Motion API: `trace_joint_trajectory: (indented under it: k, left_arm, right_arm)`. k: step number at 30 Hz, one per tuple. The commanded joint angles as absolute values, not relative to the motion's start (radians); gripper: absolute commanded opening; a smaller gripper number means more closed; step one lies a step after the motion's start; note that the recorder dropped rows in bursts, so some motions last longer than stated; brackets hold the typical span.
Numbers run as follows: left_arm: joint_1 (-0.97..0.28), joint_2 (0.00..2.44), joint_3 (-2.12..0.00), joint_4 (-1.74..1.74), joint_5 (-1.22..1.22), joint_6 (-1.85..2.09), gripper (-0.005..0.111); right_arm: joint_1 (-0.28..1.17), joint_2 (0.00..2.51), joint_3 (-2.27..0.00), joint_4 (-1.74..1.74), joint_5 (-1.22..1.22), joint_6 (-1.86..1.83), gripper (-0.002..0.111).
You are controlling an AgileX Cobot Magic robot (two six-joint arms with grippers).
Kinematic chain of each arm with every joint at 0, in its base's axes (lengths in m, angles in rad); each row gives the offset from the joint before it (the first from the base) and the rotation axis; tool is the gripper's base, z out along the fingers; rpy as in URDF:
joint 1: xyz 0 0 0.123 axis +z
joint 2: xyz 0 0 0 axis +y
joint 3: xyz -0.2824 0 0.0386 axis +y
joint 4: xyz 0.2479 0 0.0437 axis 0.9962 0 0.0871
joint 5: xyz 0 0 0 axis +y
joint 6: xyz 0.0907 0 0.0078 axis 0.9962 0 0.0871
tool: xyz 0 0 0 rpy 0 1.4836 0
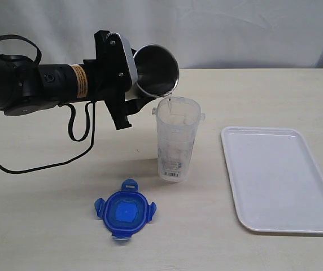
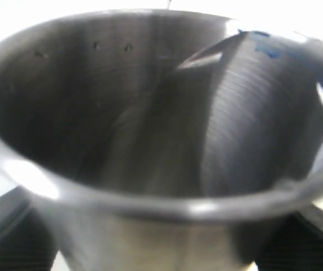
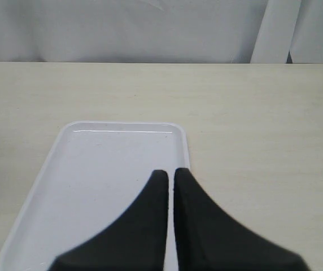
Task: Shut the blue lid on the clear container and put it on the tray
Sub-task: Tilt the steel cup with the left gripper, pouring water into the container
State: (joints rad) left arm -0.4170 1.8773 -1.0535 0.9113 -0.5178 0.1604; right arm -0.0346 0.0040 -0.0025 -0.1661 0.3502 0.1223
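While the left claw [image 1: 126,79] grips a steel cup [image 1: 156,70] tipped mouth-down over the clear container [image 1: 177,138], the blue lid [image 1: 125,210] is off.
Container stands upright on the table [image 1: 48,214], open-topped, barcode label low on its side, beside the white tray [image 1: 280,178] but apart from it. Lid lies flat on the table nearer the camera than the container, tabs splayed, not touching it. Cup rim sits just above the container's mouth. Right claw [image 3: 170,180] hangs over the tray, fingers pressed nearly together, holding nothing.
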Motion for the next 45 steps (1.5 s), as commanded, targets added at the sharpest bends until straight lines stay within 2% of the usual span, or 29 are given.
trace_joint_trajectory:
  k: [1, 45]
  left_arm:
    - [-0.42, 1.855, -1.071, 0.89, -0.567, 0.187, 0.0]
    - [-0.42, 1.855, -1.071, 0.879, -0.554, 0.258, 0.0]
  right_arm:
    - [-0.033, 0.0, 0.0, -0.161, 0.35, 0.119, 0.005]
    - [-0.033, 0.0, 0.0, -0.161, 0.35, 0.119, 0.005]
